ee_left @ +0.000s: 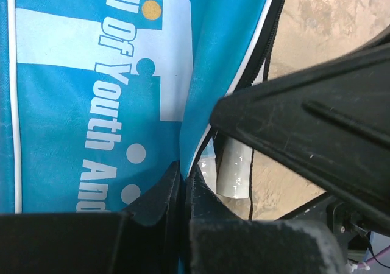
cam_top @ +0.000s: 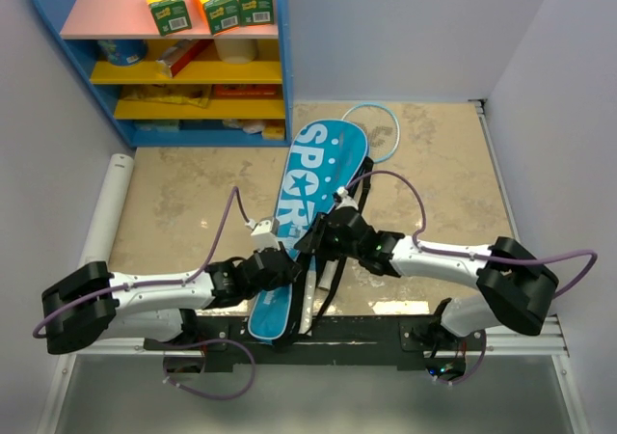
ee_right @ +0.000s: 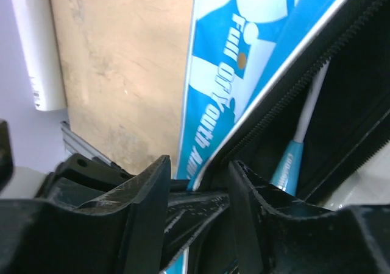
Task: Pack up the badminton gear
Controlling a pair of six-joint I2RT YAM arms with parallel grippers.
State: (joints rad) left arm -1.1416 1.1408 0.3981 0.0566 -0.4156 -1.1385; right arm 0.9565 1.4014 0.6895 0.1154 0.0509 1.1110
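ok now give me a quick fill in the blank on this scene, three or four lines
1. The left tool is pinched shut on the fabric of the blue ____.
2. The zipper of the bag stands ____, with a racket shaft showing inside.
3. On the pink top shelf stand ____ orange-green boxes.
4. In the top view, the white tube lies along the ____ edge of the table.

Missing words: bag; open; three; left.
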